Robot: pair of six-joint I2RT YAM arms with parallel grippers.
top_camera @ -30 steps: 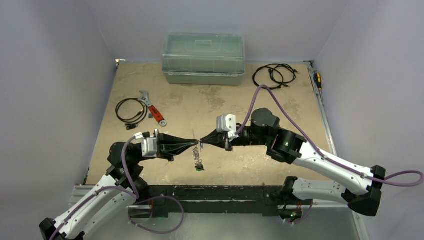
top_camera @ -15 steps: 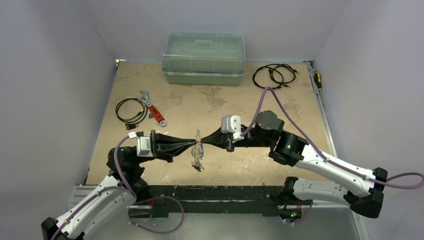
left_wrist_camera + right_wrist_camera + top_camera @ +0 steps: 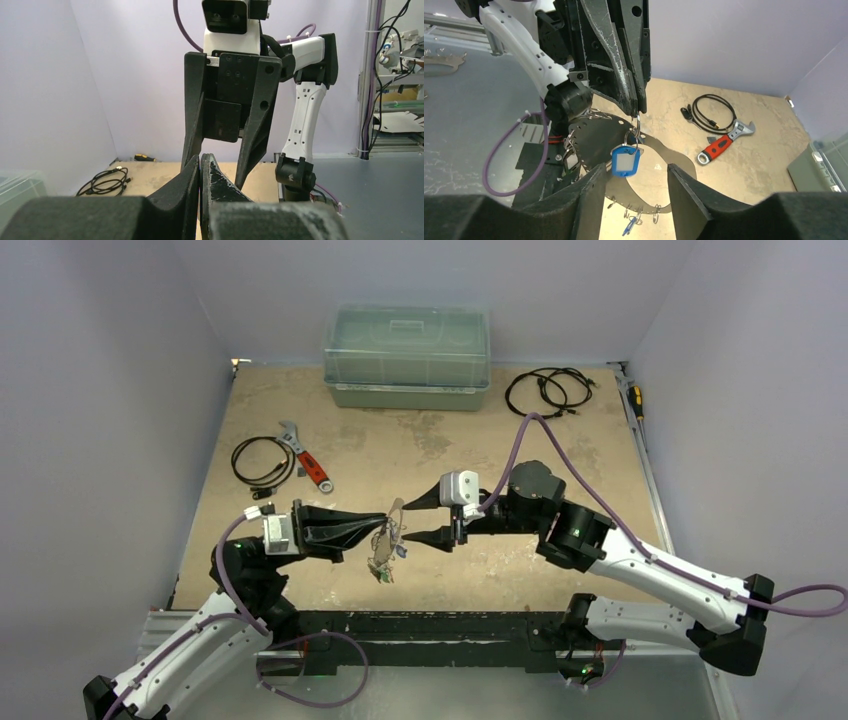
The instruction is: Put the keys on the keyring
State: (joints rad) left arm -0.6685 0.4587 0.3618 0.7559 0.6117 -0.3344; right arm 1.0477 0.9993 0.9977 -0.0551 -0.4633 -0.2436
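Top external: left claw (image 3: pixel 383 531) apparently pinches keyring (image 3: pixel 381 546), facing right claw (image 3: pixel 405 521).

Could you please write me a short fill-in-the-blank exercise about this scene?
1. The left end effector has its jaws ___.
2. The right end effector has its jaws ___.
3. The key tag nearest the right wrist camera is ___.
4. The wrench on the table has a ___ handle.
Missing words: shut; open; blue; red.
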